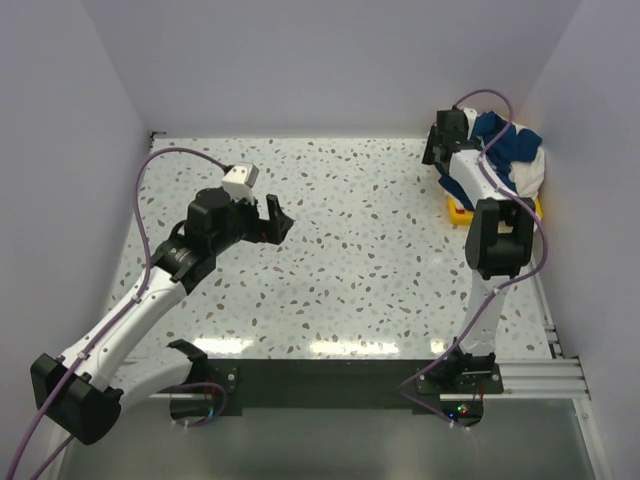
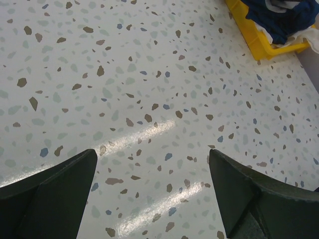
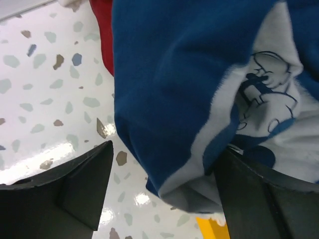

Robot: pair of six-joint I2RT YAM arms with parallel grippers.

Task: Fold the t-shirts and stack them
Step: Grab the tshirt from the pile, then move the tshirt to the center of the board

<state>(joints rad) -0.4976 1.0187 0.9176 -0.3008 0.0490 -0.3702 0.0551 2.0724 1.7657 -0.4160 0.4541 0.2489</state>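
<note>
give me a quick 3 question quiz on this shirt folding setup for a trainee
1. True or false: the left pincer is gripping a t-shirt.
2. Where are the t-shirts? A) spread flat mid-table B) bunched in the yellow tray C) folded in a stack by the left arm
3. In the right wrist view, what colour is the cloth between the fingers of the right pincer?

Key
1. False: it is open above bare table.
2. B
3. Navy blue: it is the navy t-shirt.
</note>
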